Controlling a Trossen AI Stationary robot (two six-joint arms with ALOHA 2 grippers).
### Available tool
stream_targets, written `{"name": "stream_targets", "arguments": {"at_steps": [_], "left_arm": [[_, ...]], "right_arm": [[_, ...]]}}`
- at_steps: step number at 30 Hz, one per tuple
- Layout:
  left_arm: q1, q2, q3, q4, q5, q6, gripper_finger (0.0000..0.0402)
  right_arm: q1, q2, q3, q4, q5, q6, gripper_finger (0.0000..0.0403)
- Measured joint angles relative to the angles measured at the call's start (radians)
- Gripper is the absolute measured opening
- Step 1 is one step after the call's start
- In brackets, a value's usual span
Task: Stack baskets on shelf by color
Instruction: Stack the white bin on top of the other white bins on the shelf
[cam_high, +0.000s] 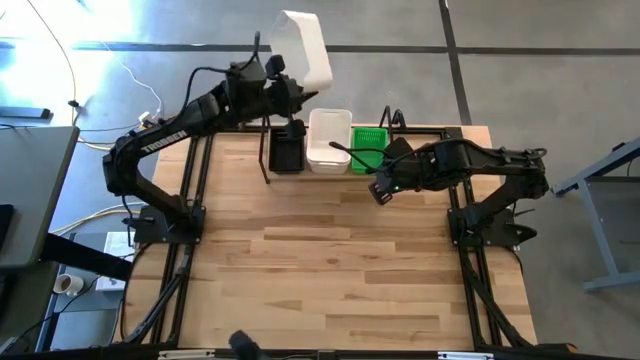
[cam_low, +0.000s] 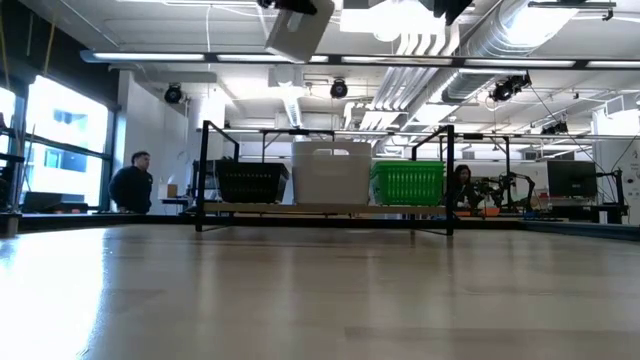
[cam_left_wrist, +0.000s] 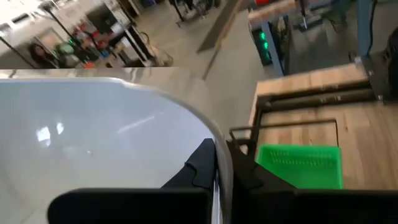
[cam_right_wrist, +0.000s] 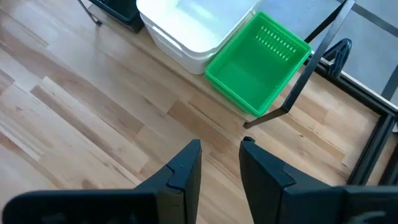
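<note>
A low black wire-frame shelf (cam_high: 268, 160) with looped upright ends stands along the far edge of the light wooden plank table (cam_high: 330, 270). Three stacks sit in it side by side: black perforated plastic baskets (cam_high: 286, 152) at the left end, smooth white translucent baskets (cam_high: 328, 142) in the middle, bright green perforated baskets (cam_high: 369, 146) at the right end. In the low view the white stack (cam_low: 331, 173) rises slightly above the black (cam_low: 251, 182) and green (cam_low: 408, 182) stacks on either side, and the three stand close together between the end loops.

The left gripper (cam_high: 296, 90) is raised above and behind the shelf's left half, its fingers (cam_left_wrist: 202, 163) clamped on the rim of a further white translucent basket (cam_high: 306, 45), which is held tilted in the air, clear of the shelf and of the stacks; the low view shows it (cam_low: 296, 30) high over the white stack with open space between them.

The right gripper (cam_right_wrist: 219, 163) hovers over bare table just in front of the shelf's right end, near the green stack (cam_right_wrist: 258, 61), its fingers (cam_right_wrist: 185, 167) parted with nothing between them.

The near half of the table is bare wood. A person (cam_low: 131, 184) stands in the room beyond.
</note>
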Motion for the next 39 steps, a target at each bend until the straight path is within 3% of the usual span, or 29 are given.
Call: {"name": "stream_targets", "arguments": {"at_steps": [15,26,39], "left_arm": [[-0.05,0.179,0.028,-0.217,0.038,-0.045,0.0],[-0.116,0.267,0.029,-0.272,0.022,-0.028,0.0],[-0.115,0.31,0.03,-0.314,-0.017,0.009,0.0]], "right_arm": [[0.0,0.0,0.0,0.001,0.0,0.002,0.0094],[0.0,0.0,0.0,0.013,0.0,0.003,0.0094],[0.001,0.0,0.0,0.016,0.0,0.026,0.0094]]}}
